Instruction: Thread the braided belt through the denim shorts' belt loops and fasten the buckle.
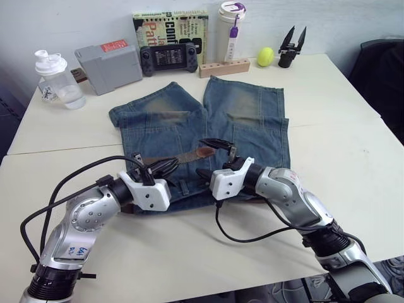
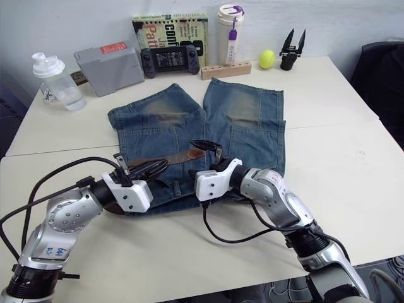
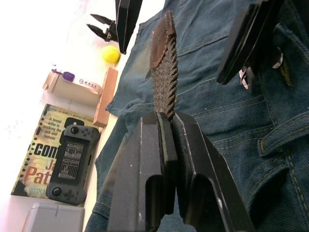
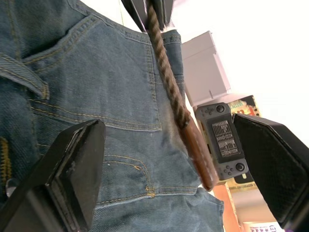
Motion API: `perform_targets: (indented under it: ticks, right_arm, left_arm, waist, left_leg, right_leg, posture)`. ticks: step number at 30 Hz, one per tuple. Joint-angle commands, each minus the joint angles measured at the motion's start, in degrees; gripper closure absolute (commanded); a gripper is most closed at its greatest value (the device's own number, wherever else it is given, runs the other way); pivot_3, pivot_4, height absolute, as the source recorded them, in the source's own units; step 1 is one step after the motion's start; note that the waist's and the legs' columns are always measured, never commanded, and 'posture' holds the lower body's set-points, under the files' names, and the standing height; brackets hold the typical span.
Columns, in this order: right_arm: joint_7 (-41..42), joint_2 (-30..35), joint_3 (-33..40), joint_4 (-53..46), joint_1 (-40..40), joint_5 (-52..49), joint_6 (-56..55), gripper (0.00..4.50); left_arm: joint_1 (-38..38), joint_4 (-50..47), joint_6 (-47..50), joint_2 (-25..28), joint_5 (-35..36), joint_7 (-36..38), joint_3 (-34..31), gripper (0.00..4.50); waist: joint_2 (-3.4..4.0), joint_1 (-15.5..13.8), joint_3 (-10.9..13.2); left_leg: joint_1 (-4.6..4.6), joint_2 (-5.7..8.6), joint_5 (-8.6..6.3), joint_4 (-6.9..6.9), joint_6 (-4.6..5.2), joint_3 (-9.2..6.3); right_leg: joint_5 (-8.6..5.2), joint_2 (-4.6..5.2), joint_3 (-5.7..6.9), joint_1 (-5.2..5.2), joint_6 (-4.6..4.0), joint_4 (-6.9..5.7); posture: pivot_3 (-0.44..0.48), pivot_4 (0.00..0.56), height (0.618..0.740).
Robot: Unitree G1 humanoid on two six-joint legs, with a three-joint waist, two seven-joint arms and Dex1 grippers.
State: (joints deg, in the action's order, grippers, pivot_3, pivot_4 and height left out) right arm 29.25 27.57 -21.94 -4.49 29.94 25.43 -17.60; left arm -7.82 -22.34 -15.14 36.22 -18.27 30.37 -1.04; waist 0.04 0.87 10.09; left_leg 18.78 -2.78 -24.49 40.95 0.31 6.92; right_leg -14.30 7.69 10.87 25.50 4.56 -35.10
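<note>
The denim shorts (image 1: 246,120) lie flat on the table, legs pointing away from me. My left gripper (image 1: 165,166) is shut on the braided belt (image 1: 189,155), which juts out toward the right and ends in a brown leather tip (image 4: 199,162). That tip hangs between the spread fingers of my right gripper (image 1: 210,158), which is open and does not touch it. More brown strap shows along the waistband under my right arm (image 1: 252,200). A belt loop (image 3: 281,140) sits on the waistband close to the grippers. The buckle is hidden.
Along the table's far edge stand a water bottle (image 1: 57,79), a grey box (image 1: 110,66), a game controller (image 1: 169,58) against a book (image 1: 170,22), a white tumbler (image 1: 230,31), a wooden block (image 1: 224,66), a yellow ball (image 1: 265,57) and a loose black gripper (image 1: 291,45). A dark chair (image 1: 382,76) is at the right.
</note>
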Motion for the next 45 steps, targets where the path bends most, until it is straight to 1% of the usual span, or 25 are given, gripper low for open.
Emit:
perform_targets:
  ticks: [1, 3, 4, 7, 9, 10, 13, 15, 16, 19, 20, 21, 23, 24, 26, 27, 28, 29, 31, 33, 36, 38, 41, 43, 45]
  right_arm:
    - [-0.4, 0.0, 1.6, -1.2, 0.0, 0.2, 0.2, 0.74]
    - [-0.2, 0.0, 1.5, -1.6, -0.4, 0.1, 0.3, 1.81]
    - [-0.1, -0.1, 1.5, -1.9, -0.6, -0.1, 0.5, 2.03]
    - [0.1, 0.0, 1.4, -2.2, -0.9, -0.2, 0.7, 3.33]
    - [0.3, 0.1, 1.3, -2.2, -1.1, -0.1, 0.7, 4.32]
    - [0.3, 0.1, 1.3, -2.1, -1.1, -0.1, 0.7, 4.47]
    - [0.4, 0.1, 1.2, -1.8, -0.9, -0.2, 0.3, 4.47]
    - [0.4, -0.1, 1.2, -1.8, -0.7, -0.3, 0.4, 4.5]
    - [0.4, -0.2, 1.2, -1.7, -0.6, -0.3, 0.4, 4.5]
    - [0.1, -0.3, 1.2, -1.2, -0.3, -0.1, 0.0, 4.5]
    - [-0.1, -0.3, 1.2, -0.8, 0.0, 0.1, -0.2, 4.5]
    - [-0.4, -0.3, 1.2, -0.5, 0.2, 0.3, -0.5, 4.5]
    - [-0.8, -0.3, 1.2, 0.0, 0.6, 0.6, -0.9, 4.5]
    - [-1.3, -0.4, 1.4, 0.2, 0.9, 0.6, -1.4, 4.5]
    - [-2.4, -0.7, 1.5, 0.6, 1.4, 0.8, -2.6, 4.5]
    - [-2.8, -0.8, 1.4, 0.7, 1.5, 0.8, -3.1, 4.5]
    - [-3.0, -0.9, 1.4, 0.8, 1.5, 0.9, -3.5, 4.5]
    - [-3.3, -1.0, 1.3, 0.9, 1.7, 1.0, -3.9, 4.5]
    - [-3.8, -1.1, 1.1, 1.3, 2.0, 1.1, -4.9, 4.5]
    - [-4.3, -1.2, 1.0, 1.7, 2.2, 1.3, -6.0, 4.5]
    - [-4.4, -1.6, 0.8, 2.1, 2.6, 1.7, -6.7, 4.5]
    - [-4.7, -2.2, 0.4, 2.3, 2.9, 2.2, -6.9, 4.5]
    - [-5.3, -3.7, -0.6, 3.0, 3.8, 3.5, -7.2, 4.5]
    - [-5.3, -4.7, -1.2, 3.6, 4.3, 4.2, -7.5, 4.5]
    - [-5.4, -5.6, -1.7, 4.3, 4.8, 4.7, -7.7, 4.5]
  left_arm:
    - [0.1, -2.6, -0.9, 0.3, 1.1, -0.1, -0.1, 4.5]
    - [0.2, -2.5, -0.8, 0.2, 0.7, -0.3, 0.1, 4.5]
    - [0.2, -2.4, -0.7, 0.2, 0.5, -0.4, 0.1, 4.5]
    - [0.1, -2.1, -0.9, 0.4, 0.3, -0.3, 0.1, 4.5]
    - [0.1, -2.0, -1.3, 0.6, 0.4, -0.2, 0.0, 4.5]
    - [0.0, -1.9, -1.5, 0.7, 0.5, -0.2, 0.0, 4.5]
    - [0.2, -1.6, -2.0, 1.1, 0.8, -0.3, -0.4, 4.5]
    - [0.5, -2.4, -0.1, 0.4, 3.6, 0.6, -0.4, 3.68]
    - [0.6, -2.7, 1.1, 0.3, 4.7, 1.3, -0.2, 3.42]
    - [1.6, -5.6, 9.3, -1.5, 9.2, 2.1, -2.0, 2.02]
    - [1.8, -7.4, 15.0, -2.6, 14.1, 2.5, -3.8, 1.58]
    - [2.0, -9.6, 22.9, -3.8, 21.6, 2.9, -6.2, 1.37]
    - [2.4, -13.4, 36.4, -5.3, 33.3, 3.0, -10.1, 1.37]
    - [2.3, -14.5, 42.4, -6.2, 44.2, 0.9, -15.1, 1.37]
    - [4.2, -15.1, 51.9, -5.5, 67.5, -2.8, -25.0, 1.37]
    - [5.4, -14.8, 54.2, -4.8, 76.9, -4.6, -28.6, 1.37]
    - [6.1, -14.7, 55.9, -4.0, 82.9, -6.0, -30.7, 1.37]
    - [8.7, -13.8, 57.0, -2.9, 91.8, -8.0, -33.4, 1.37]
    - [12.9, -12.8, 58.5, -1.1, 103.3, -10.8, -36.8, 1.37]
    - [17.9, -11.7, 58.0, -1.2, 113.7, -14.8, -38.7, 1.37]
    - [21.0, -11.2, 54.1, -2.0, 126.6, -22.2, -38.8, 1.37]
    - [19.9, -12.9, 50.2, -6.1, 130.8, -25.6, -37.4, 1.37]
    - [21.8, -18.1, 46.3, -13.8, 131.3, -26.7, -33.7, 1.37]
    - [25.8, -21.1, 45.9, -15.8, 131.3, -26.3, -30.8, 1.37]
    - [29.8, -22.8, 45.9, -15.7, 131.3, -25.8, -28.4, 1.37]
  waist:
    - [0.0, 0.0, 0.0]
    - [0.0, 0.0, 0.0]
    - [0.0, 0.1, 0.0]
    - [0.0, 0.0, 0.0]
    - [0.0, 0.0, 0.0]
    - [0.0, 0.1, 0.0]
    - [0.0, 0.1, 0.0]
    - [0.0, 0.1, 0.0]
    - [0.0, 0.1, 0.0]
    - [0.0, 0.1, 0.0]
    - [0.0, 0.1, 0.0]
    - [0.0, 0.1, 0.0]
    - [0.0, 0.1, 0.0]
    - [0.0, 0.2, 0.0]
    - [0.0, 0.5, 0.0]
    - [0.0, 0.7, 0.0]
    - [0.0, 0.7, 0.0]
    - [0.0, 0.8, 0.0]
    - [0.0, 0.8, 0.0]
    - [0.0, 0.8, 0.0]
    - [0.01, 0.5, 0.0]
    - [0.01, 0.3, 0.0]
    - [-0.04, 0.4, 0.0]
    - [-0.08, 0.7, -0.1]
    - [-0.08, 0.8, -0.1]
  left_leg:
    - [0.0, 0.0, 0.0, 0.0, 0.0, 0.0]
    - [0.0, 0.0, 0.0, -0.01, 0.0, 0.01]
    - [0.0, 0.0, 0.0, -0.01, 0.0, 0.0]
    - [0.0, 0.0, 0.0, 0.0, 0.0, 0.01]
    - [0.0, 0.0, 0.0, 0.0, 0.0, 0.01]
    - [0.0, 0.0, 0.0, 0.0, 0.0, 0.01]
    - [0.0, 0.0, 0.0, 0.0, 0.0, 0.01]
    - [0.0, 0.0, 0.0, 0.0, 0.0, 0.01]
    - [0.01, 0.0, 0.0, 0.0, 0.0, 0.0]
    - [0.0, 0.0, 0.0, -0.01, 0.0, 0.01]
    - [0.01, -0.01, 0.0, 0.0, 0.0, 0.0]
    - [0.0, 0.0, 0.0, 0.0, 0.0, 0.0]
    - [0.02, -0.03, 0.0, 0.04, 0.0, -0.08]
    - [0.02, -0.05, 0.0, 0.04, 0.0, -0.13]
    - [-0.02, -0.11, 0.0, 0.03, 0.0, -0.5]
    - [0.02, -0.15, 0.0, 0.05, 0.0, -0.62]
    - [0.03, -0.25, -0.01, 0.05, -0.01, -0.69]
    - [0.04, -0.31, -0.01, 0.04, -0.01, -0.74]
    - [0.08, -0.29, -0.01, 0.06, -0.02, -0.8]
    - [0.1, -0.23, -0.01, 0.1, -0.02, -0.84]
    - [0.19, -0.09, -0.01, 0.21, -0.01, -1.01]
    - [0.43, -0.03, -0.01, 0.45, -0.02, -1.41]
    - [0.41, 0.15, -0.01, 0.46, -0.01, -1.44]
    - [0.41, 0.2, -0.01, 0.45, -0.02, -1.43]
    - [0.39, 0.15, -0.02, 0.36, -0.04, -1.44]
  right_leg:
    - [0.0, 0.0, 0.0, 0.0, 0.0, 0.0]
    - [0.0, -0.01, 0.0, 0.0, 0.0, 0.0]
    - [0.0, -0.02, 0.0, 0.0, 0.0, 0.0]
    - [0.0, -0.02, 0.0, 0.0, 0.0, 0.0]
    - [0.0, -0.01, 0.0, 0.0, 0.0, 0.0]
    - [0.0, -0.01, 0.0, 0.0, 0.0, 0.0]
    - [0.0, -0.02, 0.0, 0.0, 0.0, 0.0]
    - [0.0, -0.02, 0.0, 0.0, 0.0, 0.0]
    - [0.0, -0.01, 0.0, 0.0, 0.0, 0.0]
    - [0.0, -0.02, 0.0, 0.0, 0.0, 0.0]
    - [0.0, -0.02, 0.01, 0.0, 0.0, 0.01]
    - [0.0, -0.02, -0.01, 0.0, 0.0, 0.0]
    - [0.0, -0.01, -0.08, 0.0, 0.0, -0.02]
    - [0.0, -0.01, -0.11, 0.0, 0.0, -0.01]
    - [0.0, 0.03, -0.25, 0.0, 0.0, -0.02]
    - [0.0, 0.06, -0.32, -0.02, 0.0, -0.01]
    - [-0.01, 0.09, -0.33, -0.02, -0.01, 0.0]
    - [-0.01, 0.14, -0.34, -0.02, -0.02, 0.0]
    - [-0.01, 0.15, -0.32, -0.02, -0.02, 0.02]
    - [-0.01, 0.17, -0.32, -0.04, -0.02, 0.01]
    - [-0.01, 0.15, -0.39, -0.07, -0.02, 0.01]
    - [-0.01, -0.05, -0.82, -0.09, -0.01, 0.04]
    - [0.01, -0.2, -1.28, -0.13, 0.02, 0.06]
    - [0.03, -0.34, -1.34, -0.14, 0.05, 0.11]
    - [0.03, -0.57, -1.39, -0.12, 0.05, 0.16]
  posture:
    - [0.0, 0.15, 0.72]
    - [0.0, 0.15, 0.72]
    - [0.0, 0.15, 0.72]
    - [0.0, 0.15, 0.72]
    - [0.0, 0.15, 0.72]
    - [0.0, 0.15, 0.72]
    - [0.0, 0.15, 0.72]
    - [0.0, 0.15, 0.72]
    - [0.0, 0.15, 0.72]
    - [0.0, 0.15, 0.72]
    - [0.0, 0.15, 0.72]
    - [0.0, 0.15, 0.72]
    - [0.0, 0.15, 0.72]
    - [0.0, 0.15, 0.72]
    - [0.0, 0.15, 0.72]
    - [0.0, 0.15, 0.72]
    - [0.0, 0.15, 0.72]
    - [0.0, 0.15, 0.72]
    - [0.0, 0.15, 0.72]
    - [0.0, 0.15, 0.72]
    - [0.0, 0.15, 0.72]
    - [0.0, 0.15, 0.72]
    - [0.0, 0.15, 0.72]
    - [0.0, 0.15, 0.72]
    - [0.0, 0.15, 0.72]
